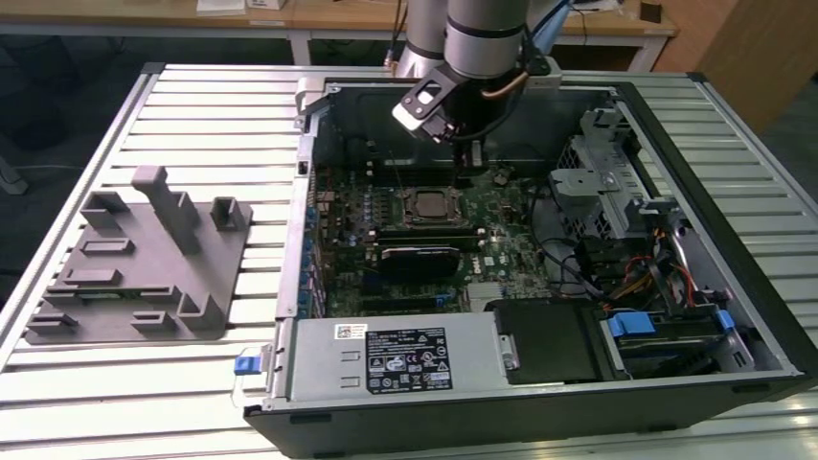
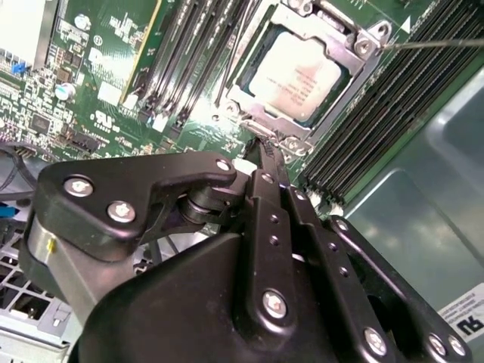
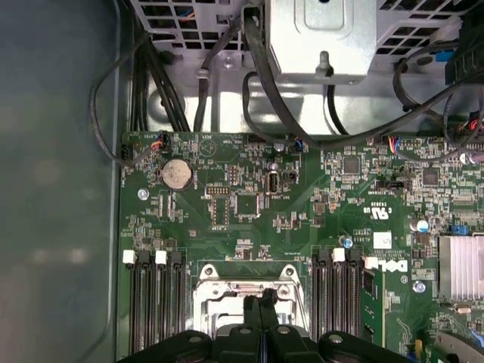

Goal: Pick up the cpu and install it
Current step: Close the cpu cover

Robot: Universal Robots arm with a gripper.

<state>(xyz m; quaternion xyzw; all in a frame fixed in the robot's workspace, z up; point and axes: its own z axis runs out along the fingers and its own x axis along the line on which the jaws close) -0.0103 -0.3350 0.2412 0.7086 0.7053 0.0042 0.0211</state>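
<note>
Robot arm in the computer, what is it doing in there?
A robot arm is reaching into an open computer above its chip. The chip already sits in its metal holder on the green board. The arm's tool hangs close above it, shut and holding nothing. A grey tray lies beside the computer, on the exterior view's left.

A slatted metal counter (image 1: 192, 115) carries a grey tray (image 1: 128, 278) at left and an open computer case (image 1: 537, 417) at centre-right.
</note>
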